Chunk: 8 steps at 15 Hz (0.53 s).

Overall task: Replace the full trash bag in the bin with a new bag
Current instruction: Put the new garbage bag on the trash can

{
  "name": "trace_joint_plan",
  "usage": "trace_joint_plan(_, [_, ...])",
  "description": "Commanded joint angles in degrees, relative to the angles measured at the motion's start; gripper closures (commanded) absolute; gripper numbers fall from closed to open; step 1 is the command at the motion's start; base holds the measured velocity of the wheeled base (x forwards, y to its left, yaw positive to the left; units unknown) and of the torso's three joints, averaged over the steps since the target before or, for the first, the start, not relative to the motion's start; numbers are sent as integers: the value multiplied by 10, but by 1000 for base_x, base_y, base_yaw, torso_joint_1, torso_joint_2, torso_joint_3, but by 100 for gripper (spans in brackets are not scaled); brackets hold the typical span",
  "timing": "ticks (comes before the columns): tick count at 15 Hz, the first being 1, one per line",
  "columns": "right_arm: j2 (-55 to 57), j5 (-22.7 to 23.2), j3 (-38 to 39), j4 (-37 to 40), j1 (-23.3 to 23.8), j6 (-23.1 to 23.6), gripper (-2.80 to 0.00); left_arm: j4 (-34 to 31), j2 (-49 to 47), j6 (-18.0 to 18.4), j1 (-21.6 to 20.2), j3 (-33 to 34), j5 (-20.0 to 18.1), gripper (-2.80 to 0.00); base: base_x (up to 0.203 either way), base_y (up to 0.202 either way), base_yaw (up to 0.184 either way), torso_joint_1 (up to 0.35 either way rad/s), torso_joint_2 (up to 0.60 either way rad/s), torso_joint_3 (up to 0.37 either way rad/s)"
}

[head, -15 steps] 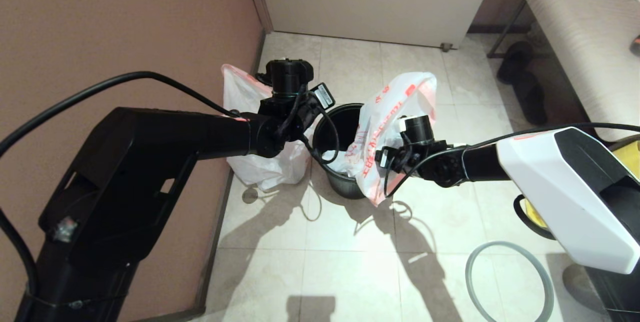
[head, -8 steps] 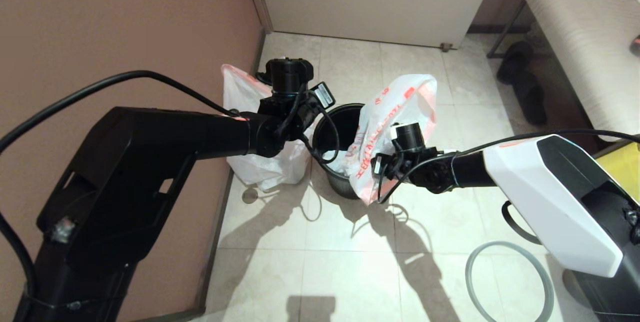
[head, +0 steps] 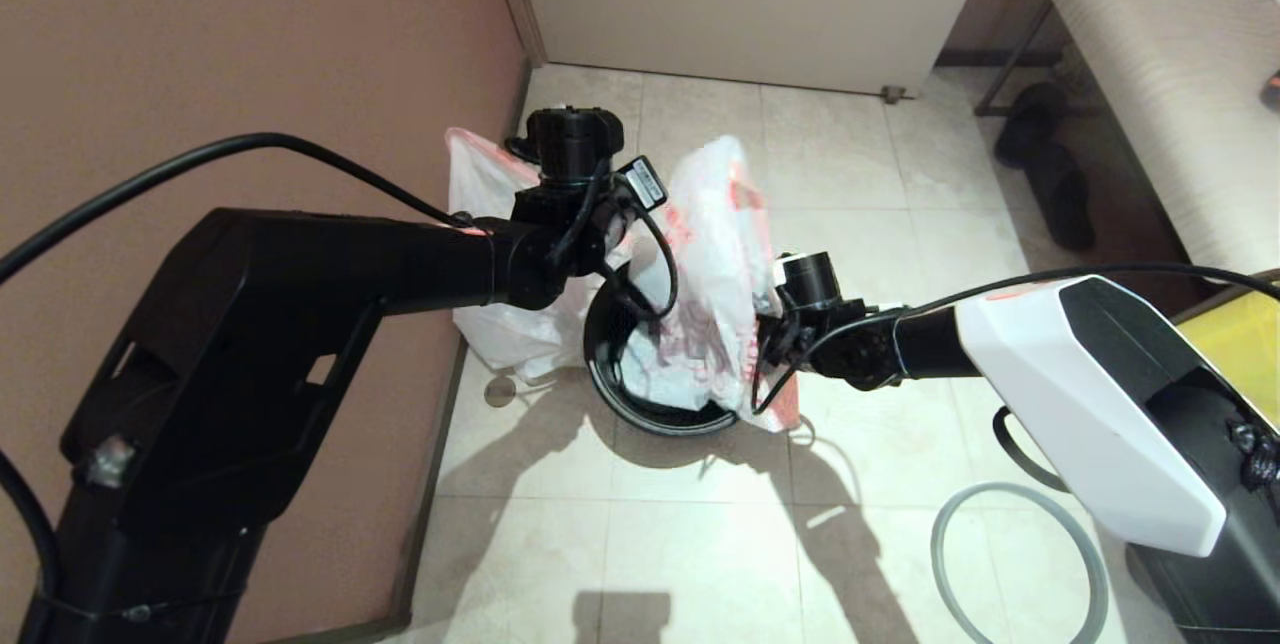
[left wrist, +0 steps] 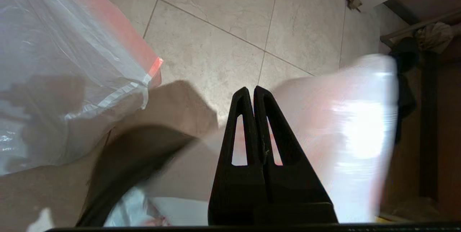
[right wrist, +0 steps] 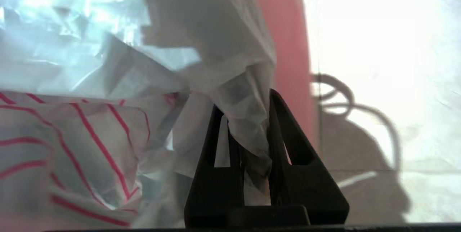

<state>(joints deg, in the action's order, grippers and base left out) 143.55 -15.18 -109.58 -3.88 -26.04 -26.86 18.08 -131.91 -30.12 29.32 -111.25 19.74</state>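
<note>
The new bag (head: pixel 705 274) with the red print hangs half inside the bin (head: pixel 640 404), which sits tipped toward me on the floor tiles (head: pixel 700 544). My right gripper (right wrist: pixel 248 116) has its fingers clamped on a bunched bit of that bag at the bin's right side. My left gripper (left wrist: pixel 250 93) is over the bin's left edge, fingers pressed together with nothing between them. The full trash bag (head: pixel 500 324) slumps against the wall (head: pixel 250 54) just left of the bin. The grey ring (head: pixel 1020 564) lies well apart, near my right.
</note>
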Motion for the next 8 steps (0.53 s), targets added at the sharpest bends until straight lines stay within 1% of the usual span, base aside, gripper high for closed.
trace_joint_plan(1, [-11, -17, -7, 19, 1, 2, 0, 1, 3, -2, 0, 0, 1, 0, 0, 0, 0, 0, 0, 0])
trace_joint_plan(2, [-26, -28, -8, 39, 1, 15, 0, 1, 3, -2, 0, 0, 1, 0, 0, 0, 0, 0, 0, 0])
trace_joint_plan(5, [-58, -81, -4, 90, 5, 66, 0, 1, 3, -2, 0, 0, 2, 0, 0, 0, 0, 0, 0, 0])
trace_joint_plan(8, [-68, -109, -4, 111, 14, 84, 0, -1, 4, -2, 4, 0, 5, 0, 0, 0, 0, 0, 0, 0])
